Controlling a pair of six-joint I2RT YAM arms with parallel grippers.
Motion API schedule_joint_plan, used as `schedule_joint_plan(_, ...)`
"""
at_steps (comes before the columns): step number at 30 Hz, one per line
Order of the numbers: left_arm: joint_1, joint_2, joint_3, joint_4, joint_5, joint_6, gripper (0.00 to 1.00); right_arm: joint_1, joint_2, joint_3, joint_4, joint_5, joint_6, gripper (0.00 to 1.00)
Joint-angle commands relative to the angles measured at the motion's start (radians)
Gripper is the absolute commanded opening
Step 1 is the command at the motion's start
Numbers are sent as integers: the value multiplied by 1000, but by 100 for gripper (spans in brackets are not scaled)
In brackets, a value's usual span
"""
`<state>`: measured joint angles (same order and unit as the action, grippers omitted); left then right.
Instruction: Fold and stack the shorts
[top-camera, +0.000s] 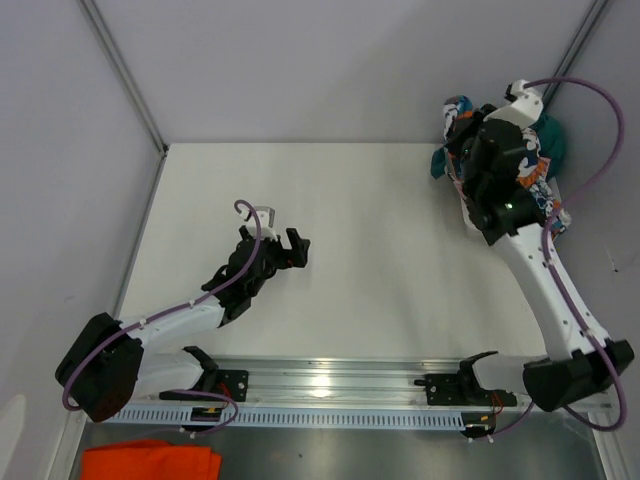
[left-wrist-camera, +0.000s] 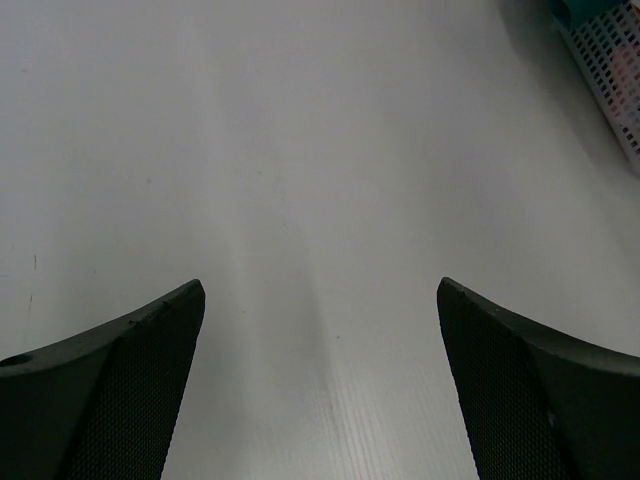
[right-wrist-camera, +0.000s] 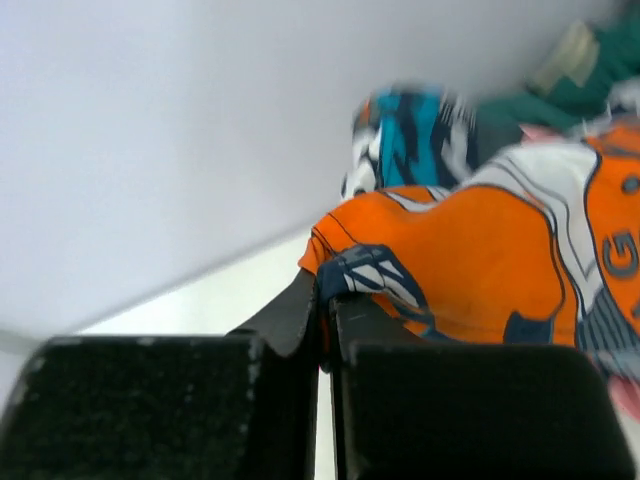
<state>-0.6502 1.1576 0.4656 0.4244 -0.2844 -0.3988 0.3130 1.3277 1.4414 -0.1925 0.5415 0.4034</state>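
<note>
I'm driving a robotics lab test cell. Across the bottom of the overhead view, a bare aluminium rail carries the bases of a white-and-black jointed left arm and its twin right arm. A slotted white plastic strip runs just below the rail. The arms reach over a plain white table top boxed in by blank pale grey wall panels, with a grey metal strut at upper left. The only cloth on that table is a heap of printed and teal fabric shorts, upper right.
</note>
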Motion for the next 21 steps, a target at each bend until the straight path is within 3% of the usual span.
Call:
schedule_joint_plan(1, -5, -10, 31, 34, -12, 18, 99, 66, -158, 140, 90, -223, -60, 0)
schedule_joint_plan(8, -5, -15, 31, 25, -24, 15, 99, 90, -173, 538, -94, -573, 37, 0)
schedule_joint_plan(10, -5, -22, 24, 17, -36, 15, 99, 90, -171, 574, -114, -642, 67, 0)
schedule_joint_plan(13, -5, -39, 28, -2, -83, 11, 99, 89, -168, 620, -172, -621, 86, 0)
schedule_joint_plan(17, -3, -105, 13, -45, -188, -24, 99, 89, -196, 497, -205, -636, 139, 0)
schedule_joint_plan(21, -3, -176, -18, -67, -291, -55, 99, 86, -251, 155, -185, -583, 185, 1)
